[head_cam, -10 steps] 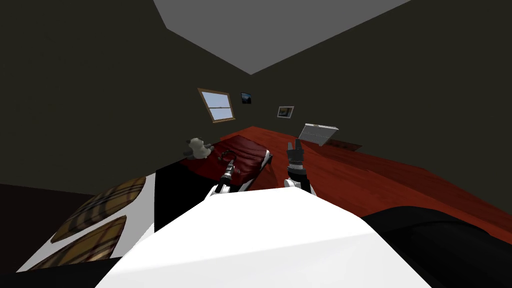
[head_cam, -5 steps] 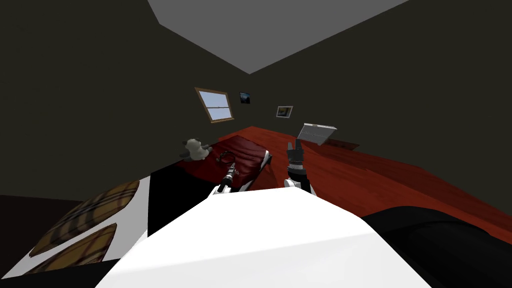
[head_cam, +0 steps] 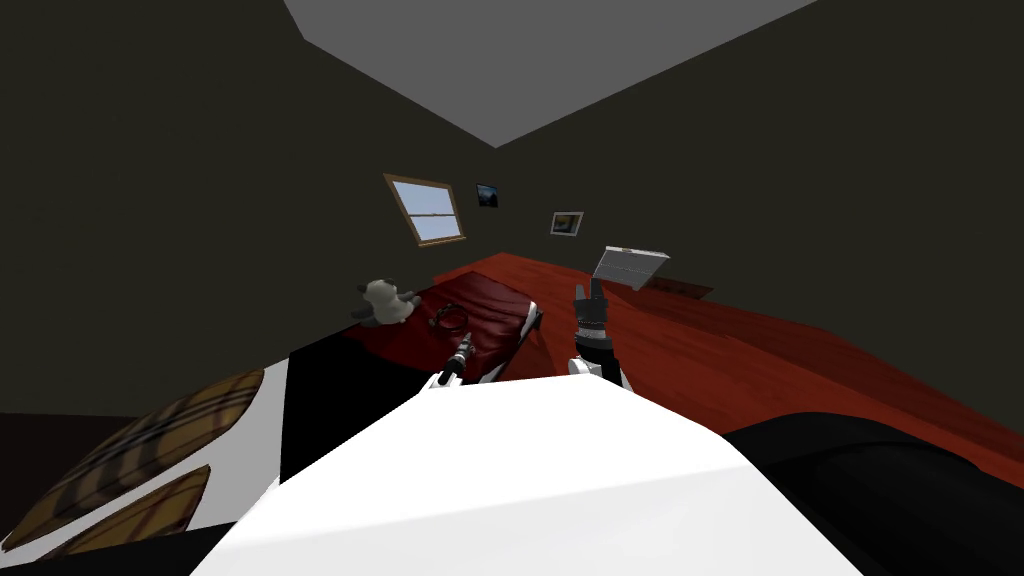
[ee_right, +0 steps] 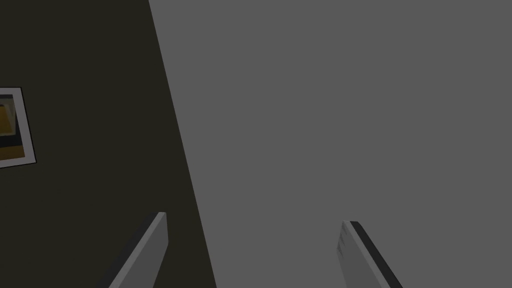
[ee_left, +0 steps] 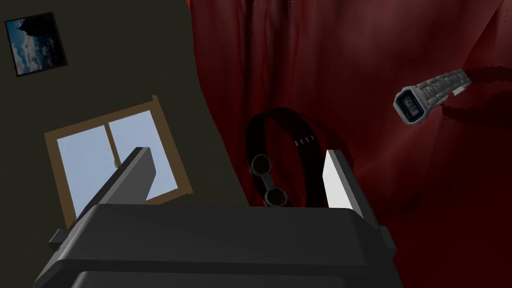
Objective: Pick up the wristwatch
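A silver wristwatch (ee_left: 429,98) with a small dark face lies on a dark red cloth (ee_left: 350,45), off to one side of my left gripper (ee_left: 235,152) and beyond its fingertips. That gripper is open. A black looped strap (ee_left: 280,150) with two rings lies just ahead, between the fingers and closer to the light one. In the head view the left gripper (head_cam: 465,346) hangs over the near part of the red cloth (head_cam: 495,310), short of the black strap (head_cam: 450,318). My right gripper (head_cam: 590,292) is raised beside it, open (ee_right: 254,218) and holding nothing.
A grey and white stuffed toy (head_cam: 385,300) sits at the cloth's left edge. Plaid pillows (head_cam: 150,440) lie on a white surface at the lower left. A tilted grey panel (head_cam: 628,266) stands on the red floor (head_cam: 800,370) to the right.
My head view has swung a little, so the toy, window and pillows slid left. My left gripper has drawn back toward me from the black strap. The right arm has held still.
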Tool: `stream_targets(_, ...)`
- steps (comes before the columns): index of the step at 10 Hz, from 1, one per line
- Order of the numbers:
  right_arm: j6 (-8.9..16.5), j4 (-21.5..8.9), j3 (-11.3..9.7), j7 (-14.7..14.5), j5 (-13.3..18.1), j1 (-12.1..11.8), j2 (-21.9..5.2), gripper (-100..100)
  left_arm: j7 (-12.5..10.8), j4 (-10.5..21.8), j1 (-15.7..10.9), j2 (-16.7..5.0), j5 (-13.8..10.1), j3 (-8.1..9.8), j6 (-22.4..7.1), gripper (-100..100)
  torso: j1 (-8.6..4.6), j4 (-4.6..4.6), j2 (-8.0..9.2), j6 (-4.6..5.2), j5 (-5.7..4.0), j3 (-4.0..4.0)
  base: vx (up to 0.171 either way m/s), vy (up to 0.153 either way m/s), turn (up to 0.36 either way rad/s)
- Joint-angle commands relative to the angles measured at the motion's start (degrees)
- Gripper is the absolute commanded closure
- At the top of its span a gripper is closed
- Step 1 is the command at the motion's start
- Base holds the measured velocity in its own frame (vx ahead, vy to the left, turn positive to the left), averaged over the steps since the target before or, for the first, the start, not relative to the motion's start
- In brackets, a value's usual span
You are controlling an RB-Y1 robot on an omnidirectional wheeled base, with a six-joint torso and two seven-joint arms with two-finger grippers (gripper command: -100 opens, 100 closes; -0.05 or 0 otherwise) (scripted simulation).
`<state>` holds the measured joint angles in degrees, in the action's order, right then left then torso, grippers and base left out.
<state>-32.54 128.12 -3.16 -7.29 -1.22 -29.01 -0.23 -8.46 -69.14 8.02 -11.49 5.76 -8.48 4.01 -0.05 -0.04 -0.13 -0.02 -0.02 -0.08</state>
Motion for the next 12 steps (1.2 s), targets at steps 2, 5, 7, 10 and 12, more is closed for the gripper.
stream_targets(2, 0.0, 0.0, 0.0, 0.0, 0.0, 0.0, 0.0, 0, -0.1, 3.5, -1.1, -0.5, 0.6, -0.54, -1.3, -100, 0.01, 0.00, -0.02, 0.01, 0.00, 0.00, 0.038, -0.007, -0.042)
stream_targets(5, 0.0, 0.0, 0.0, 0.0, 0.0, 0.0, 0.0, 0, 0.0, 6.9, -2.2, -0.7, 1.2, -0.91, -2.0, -100, 0.01, 0.02, 0.04, 0.01, 0.00, 0.03, 0.023, -0.005, -0.026)
stream_targets(7, 0.0, 0.0, 0.0, 0.0, 0.0, 0.0, 0.0, 0, 0.1, 12.1, -4.4, -1.2, 2.4, -1.60, -3.4, -100, 0.00, 0.00, 0.00, 0.01, 0.00, 0.00, 0.052, -0.014, -0.070)
stream_targets(10, 0.0, 0.0, 0.0, 0.0, 0.0, 0.0, 0.0, 0, 0.3, 20.9, -7.5, -2.1, 4.1, -2.52, -5.1, -100, -0.04, -0.03, -0.13, 0.00, -0.01, -0.07, 0.074, -0.019, -0.076)
stream_targets(12, 0.0, 0.0, 0.0, 0.0, 0.0, 0.0, 0.0, 0, 0.3, 23.0, -8.4, -2.4, 4.5, -2.79, -5.5, -100, -0.01, -0.02, -0.06, -0.01, -0.01, -0.04, 0.045, -0.010, -0.032)
